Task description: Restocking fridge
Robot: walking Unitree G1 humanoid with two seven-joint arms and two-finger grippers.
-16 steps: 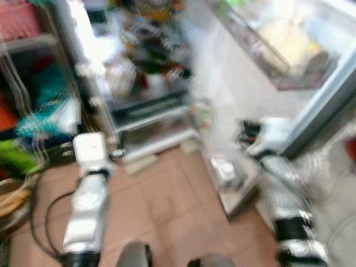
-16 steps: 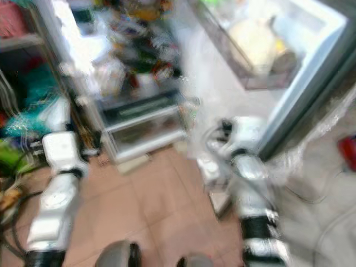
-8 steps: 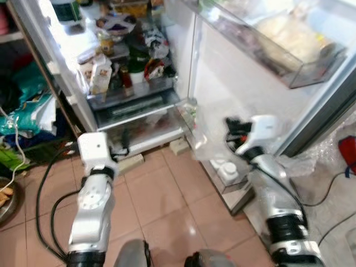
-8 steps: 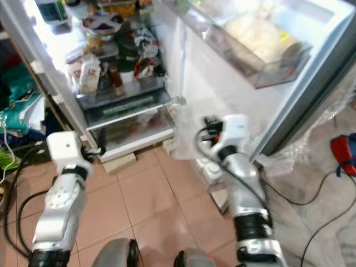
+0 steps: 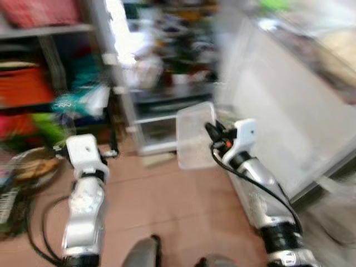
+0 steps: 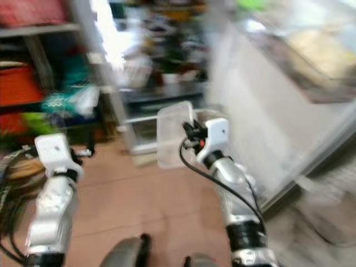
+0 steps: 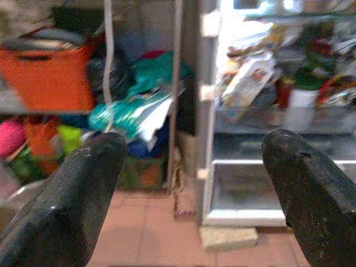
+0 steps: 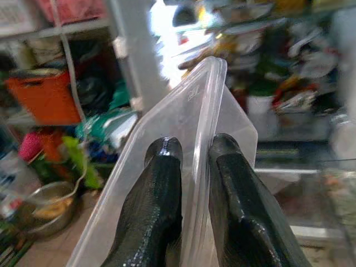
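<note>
My right gripper (image 8: 193,153) is shut on the edge of a clear plastic container (image 8: 194,111), which hangs in front of the open fridge (image 5: 167,72); the same container (image 5: 194,136) shows ahead of my right arm in the blurred eye views. The fridge's shelves (image 7: 278,61) are crowded with cartons, jars and packets. The fridge door (image 5: 289,105) stands open on the right. My left gripper (image 7: 189,183) is open with nothing between its fingers (image 7: 83,194) and points at the fridge's lower left corner and the rack beside it.
A metal rack (image 5: 50,67) left of the fridge holds an orange crate (image 7: 53,69), a red basket and green and teal bags. A bowl (image 5: 30,167) sits on the tiled floor at left. Cables trail near my left arm.
The whole picture has swung right and blurred, so the camera moved. The clear container now shows held up before the fridge's lower shelves instead of beside the door.
</note>
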